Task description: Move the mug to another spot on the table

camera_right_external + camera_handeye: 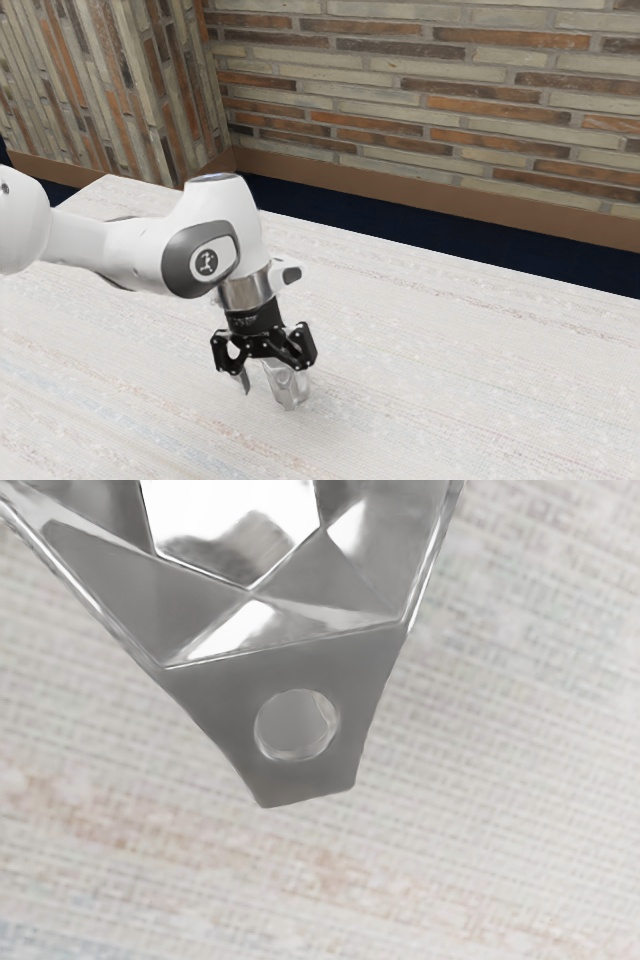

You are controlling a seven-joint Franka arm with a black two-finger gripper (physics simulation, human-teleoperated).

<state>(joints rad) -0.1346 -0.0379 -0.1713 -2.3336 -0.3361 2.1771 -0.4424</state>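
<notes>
Low over the pale woven tabletop (450,350), a little to the exterior view's left of centre, your claw (265,378) pointed straight down with the mug (288,388) directly under it. Your white arm (150,250) stretched in from the exterior view's left and bent down at the wrist above that spot. The mug was small, silvery and faceted, and it stood roughly upright, its top tucked up against the claw's black body. Whether the claw was clenched on the mug or released could not be told from either view, and you could not tell whether the mug's base touched the tabletop or hung just above it. From the wrist, the mug (300,630) sat close beneath the hand, its angular glossy facets catching light. Its handle (350,680) was a flat grey tab with a round hole through it, and it stuck out from the mug's wall away from the hand, over bare tabletop (500,830). Behind the tabletop, well apart from the mug, a brick wall (420,80) ran across the exterior view, with a dark strip of floor at its foot.
</notes>
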